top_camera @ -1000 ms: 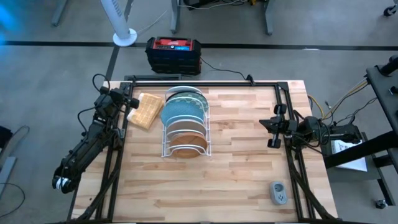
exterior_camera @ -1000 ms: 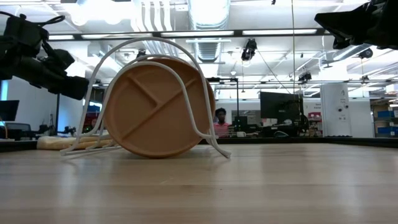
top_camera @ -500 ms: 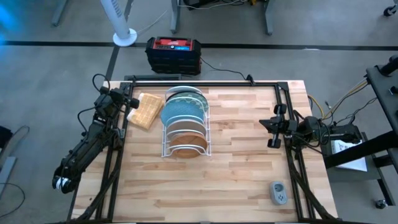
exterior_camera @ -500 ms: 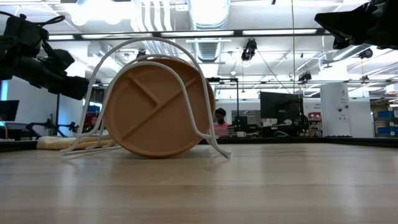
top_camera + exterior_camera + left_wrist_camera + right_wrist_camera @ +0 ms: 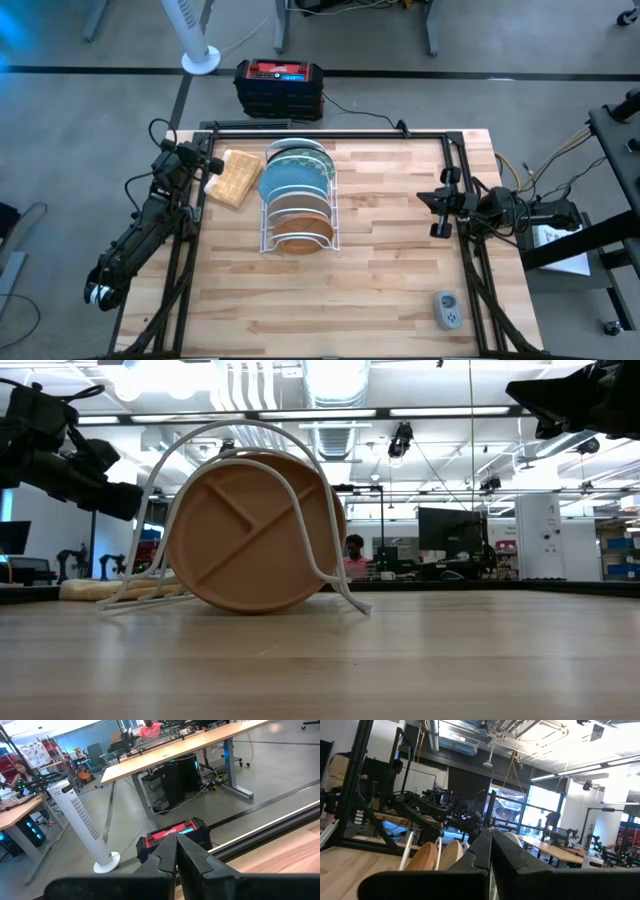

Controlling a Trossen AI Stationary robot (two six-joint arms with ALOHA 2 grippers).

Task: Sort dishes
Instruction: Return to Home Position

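1. In the level view the wooden plate (image 5: 250, 530) fills the rack (image 5: 240, 423) and hides every plate behind it. From above, the others show only as overlapping rims, the teal plate (image 5: 292, 180) clearest.
2. They stand on edge in the rack, left of mid-table. The row runs near to far, with the wooden plate's divided face toward the near edge.
3. The left gripper (image 5: 212, 163), fingers pressed together and empty, is just beside the folded cloth.
4. The right gripper (image 5: 437, 210), fingers likewise together, hangs at the right rim, well apart from the rack.

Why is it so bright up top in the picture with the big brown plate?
Low view: ceiling lamps shine straight into the camera, glaring white above the plate and rack. Right wrist view: bright windows glare likewise.
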